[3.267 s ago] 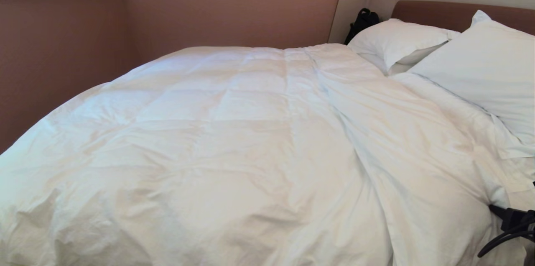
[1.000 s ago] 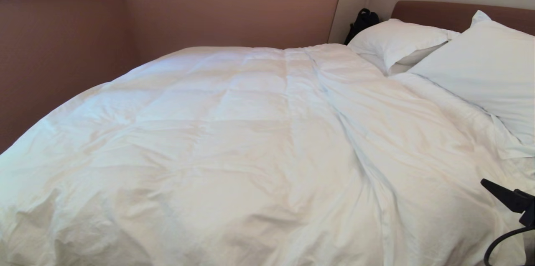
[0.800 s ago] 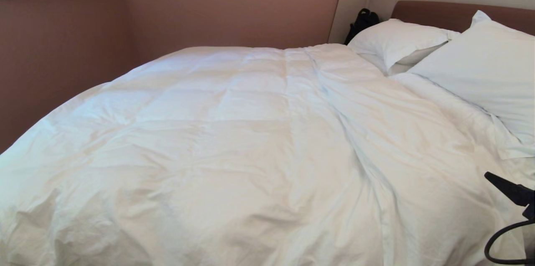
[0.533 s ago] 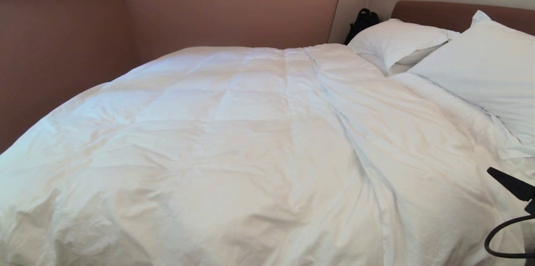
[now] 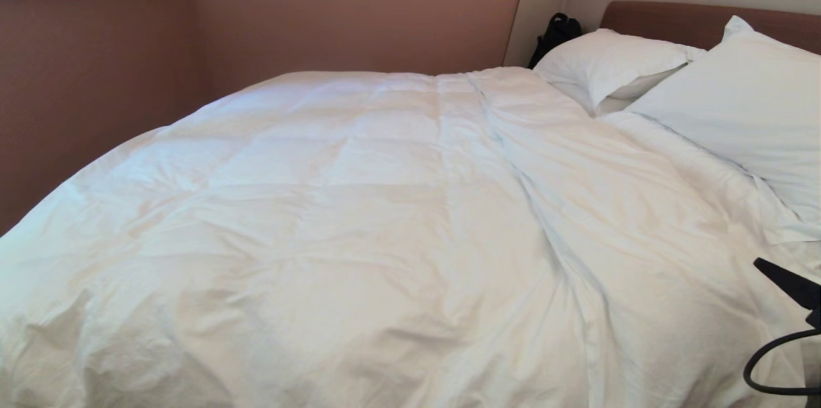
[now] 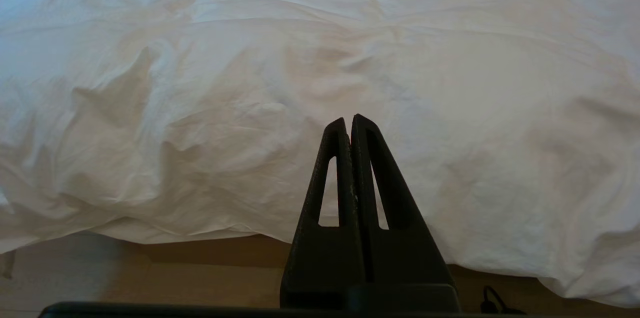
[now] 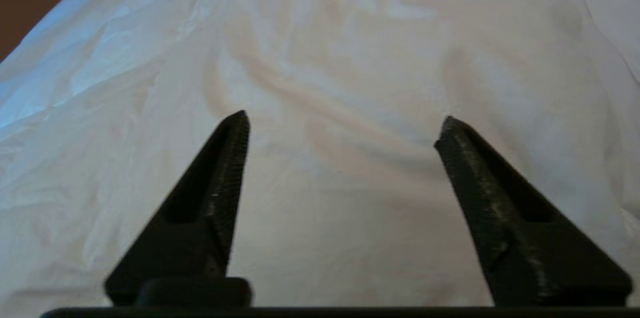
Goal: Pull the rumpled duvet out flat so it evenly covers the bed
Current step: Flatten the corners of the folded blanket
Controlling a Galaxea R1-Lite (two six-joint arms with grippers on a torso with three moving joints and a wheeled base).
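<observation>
Your right gripper [image 7: 342,120] hangs open and empty just above the duvet [image 5: 359,215]; your left gripper [image 6: 348,123] is closed, holding nothing.

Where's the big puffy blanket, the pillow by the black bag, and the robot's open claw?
duvet [image 5: 359,203], head view, quilted middle.
far pillow [image 5: 609,58], head view, top face.
right gripper [image 7: 342,123], right wrist view, between open fingertips.

duvet [image 5: 359,215]: white, faint square stitching, creased | pillows [image 5: 737,106]: white | headboard [image 5: 680,20]: brown, set in beige surround [image 5: 545,10] | wall [image 5: 353,10]: dusty pink | bag [image 5: 557,33]: black | right claw [image 7: 342,125]: black, ridged pads | left claw [image 6: 349,125]: black | floor [image 6: 150,278]: tan
</observation>
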